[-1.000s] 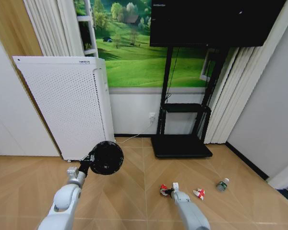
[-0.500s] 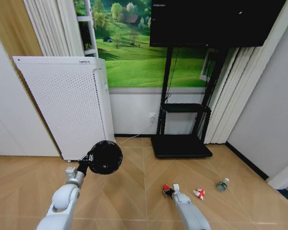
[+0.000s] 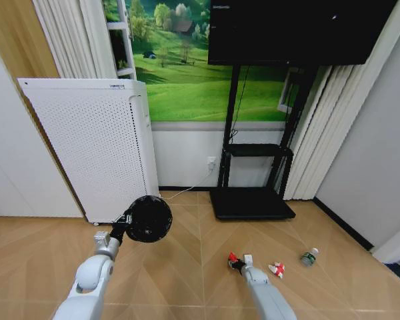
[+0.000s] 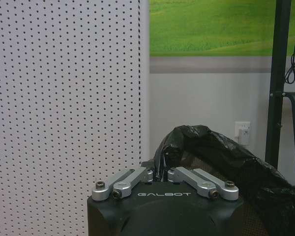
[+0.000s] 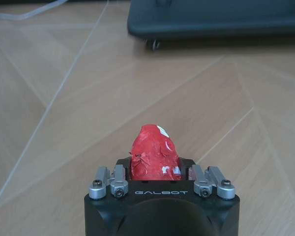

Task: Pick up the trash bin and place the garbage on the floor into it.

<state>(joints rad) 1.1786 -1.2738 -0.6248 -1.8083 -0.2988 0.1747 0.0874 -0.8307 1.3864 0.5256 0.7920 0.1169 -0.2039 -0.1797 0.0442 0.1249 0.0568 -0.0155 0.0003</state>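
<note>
The black trash bin [image 3: 150, 219] hangs tilted, its liner crumpled. One red-and-white scrap [image 5: 154, 155] is held off the floor. Another scrap [image 3: 276, 269] and a clear-green bottle [image 3: 309, 257] lie on the floor.

A light wooden floor [image 3: 187, 253] laid in a chevron pattern runs to a white lower wall with a socket [image 3: 211, 162] in it. Above hangs a wide mural of green meadow and trees [image 3: 180, 73]. A tall white perforated appliance [image 3: 93, 150] stands on the left, just beside pale pleated curtains [image 3: 73, 37]. A black screen [image 3: 293, 30] sits on a black metal stand with a flat base [image 3: 252, 203]. More curtains [image 3: 333, 127] hang beside a grey wall [image 3: 377, 153].
</note>
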